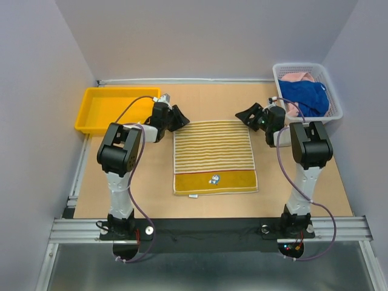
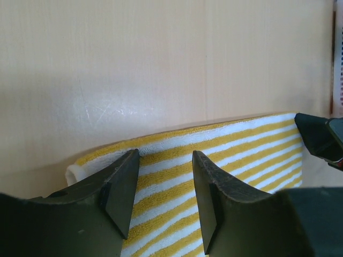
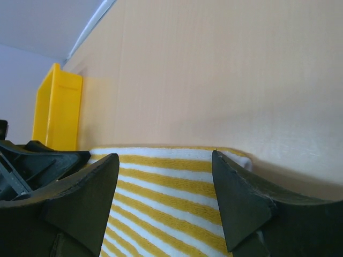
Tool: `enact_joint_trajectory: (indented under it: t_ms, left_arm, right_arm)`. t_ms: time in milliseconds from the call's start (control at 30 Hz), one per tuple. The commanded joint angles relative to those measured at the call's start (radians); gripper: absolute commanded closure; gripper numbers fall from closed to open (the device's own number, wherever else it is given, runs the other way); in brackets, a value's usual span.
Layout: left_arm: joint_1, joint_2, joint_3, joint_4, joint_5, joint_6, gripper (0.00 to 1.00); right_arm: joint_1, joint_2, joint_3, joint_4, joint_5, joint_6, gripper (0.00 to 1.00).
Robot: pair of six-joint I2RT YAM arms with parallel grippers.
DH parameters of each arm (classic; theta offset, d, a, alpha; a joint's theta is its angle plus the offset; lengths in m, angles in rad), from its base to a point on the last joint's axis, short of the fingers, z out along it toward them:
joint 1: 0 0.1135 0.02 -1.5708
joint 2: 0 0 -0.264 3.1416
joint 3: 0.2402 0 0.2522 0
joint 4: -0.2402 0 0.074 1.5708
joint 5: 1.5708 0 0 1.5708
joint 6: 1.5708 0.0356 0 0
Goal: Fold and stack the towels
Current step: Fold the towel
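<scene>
A yellow-and-cream striped towel (image 1: 213, 154) is seen spread flat at the middle of the tan wooden table (image 1: 151, 200), roughly square, its terry stripes running side to side. Along its near edge a solid mustard band (image 1: 194, 181) is woven in, marked with a small cartoon motif (image 1: 214, 179); a tiny white label (image 1: 193, 196) is tucked at the hem.

The left gripper (image 1: 176, 118) is positioned at the towel's far-left corner and the right gripper (image 1: 248, 115) at its far-right corner. In the left wrist view the dark, wedge-shaped fingers (image 2: 120, 187) are held apart above the rolled, looped far edge of the striped towel (image 2: 225, 144) — nothing is pinched between them. In the right wrist view the fingers (image 3: 244, 198) are spread wider still, with the towel's soft rounded corner (image 3: 177, 176) lying beneath and unclasped.

A shallow yellow plastic tray (image 1: 106, 109) is set at the far-left of the table. At the far-right a white perforated basket (image 1: 335, 103) is placed, in which a royal blue towel (image 1: 306, 97) is bunched in loose folds, with a pale pink towel (image 1: 297, 77) crumpled behind it, towards the far wall of the basket.
</scene>
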Motion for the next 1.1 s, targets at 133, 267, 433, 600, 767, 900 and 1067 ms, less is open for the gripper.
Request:
enact_joint_trajectory:
  t_ms: [133,267,433,600,767,900,1067]
  left_arm:
    - [0.004,-0.188,0.064,-0.140,-0.108,0.182,0.41]
    - [0.000,-0.242,0.135,-0.270,-0.167,0.342,0.32]
    - [0.000,-0.320,0.173,-0.389,-0.236,0.531,0.13]
    - [0.000,-0.395,0.126,-0.438,-0.234,0.722,0.03]
    - [0.000,-0.451,0.065,-0.412,-0.153,0.813,0.03]
    - [0.000,-0.448,0.055,-0.402,-0.090,0.825,0.03]
    - [0.000,-0.432,0.054,-0.401,-0.090,0.832,0.03]
  right_arm:
    - [-0.031,-0.141,0.112,-0.254,0.051,-0.255,0.24]
    - [-0.029,-0.157,0.238,-0.555,0.071,-0.484,0.25]
    - [-0.031,-0.128,0.391,-0.855,0.066,-0.740,0.30]
    - [-0.031,-0.054,0.530,-1.041,-0.038,-0.924,0.40]
    - [-0.031,0.030,0.649,-1.191,-0.109,-1.059,0.42]
    - [-0.031,0.102,0.741,-1.288,-0.133,-1.144,0.41]
    - [-0.031,0.176,0.828,-1.380,-0.149,-1.207,0.41]
